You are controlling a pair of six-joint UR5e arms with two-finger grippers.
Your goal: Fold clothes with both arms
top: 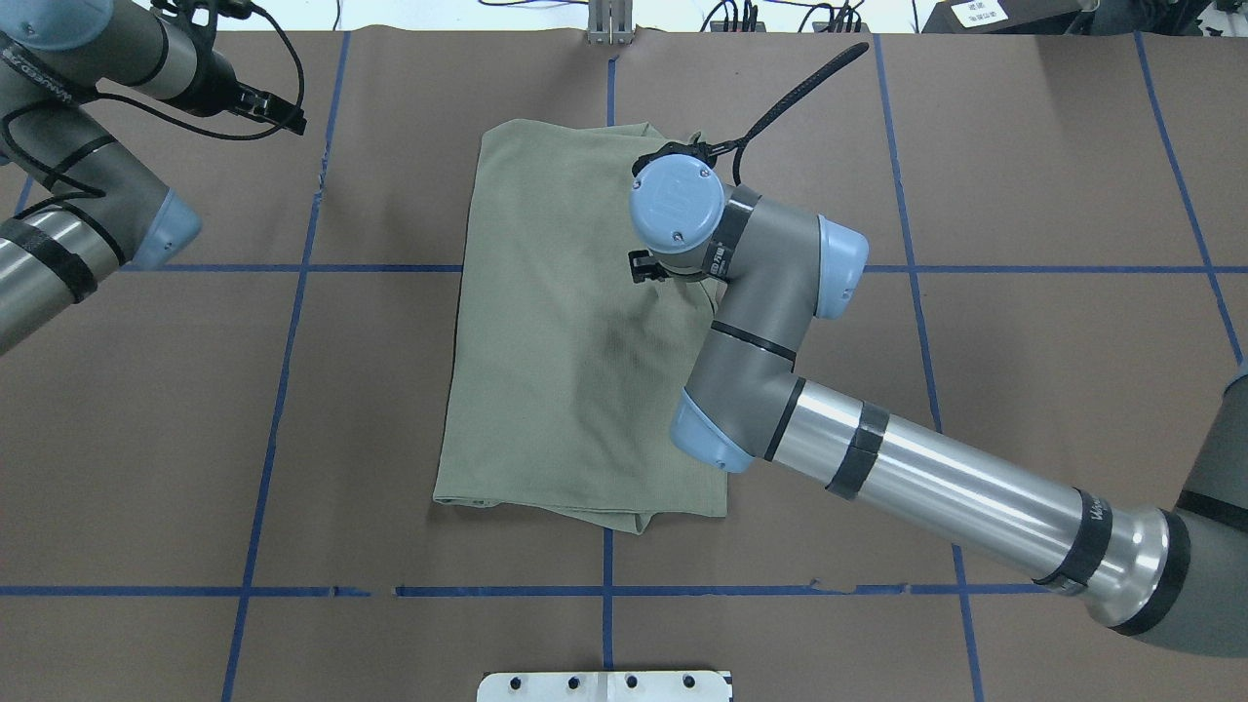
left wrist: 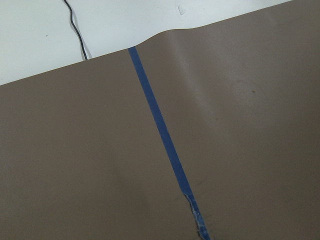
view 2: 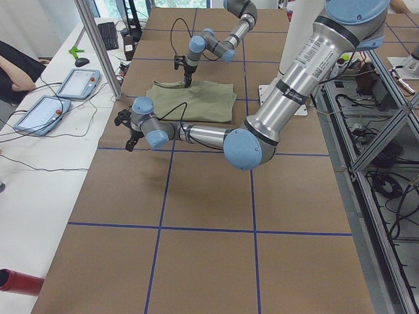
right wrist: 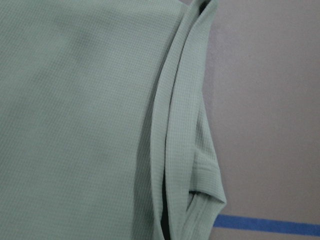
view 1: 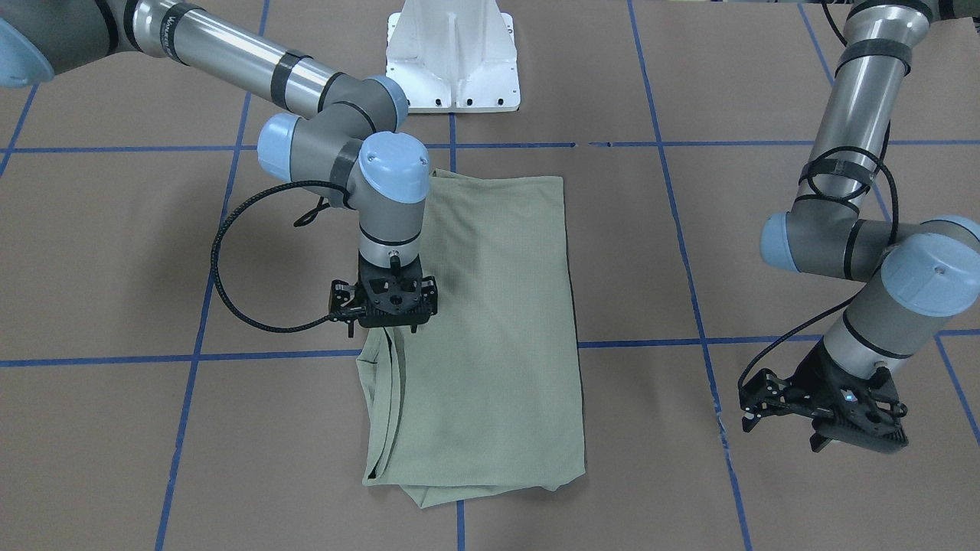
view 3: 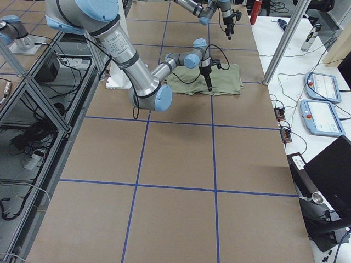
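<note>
PROGRESS: shirt lies at the middle of the table as a long layered rectangle, no sleeve showing; judged remaining: cross fold, uneven edge layers | RIGHT: right gripper vertical, pointing down over the shirt's side edge; open | LEFT: left gripper well apart from the cloth, tilted, fingers spread, empty

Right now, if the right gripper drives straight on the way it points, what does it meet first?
Probably the shirt: the right gripper points straight down over its layered side edge, close to bare table. Its height above the cloth is unclear from these views, so it may be touching.
</note>
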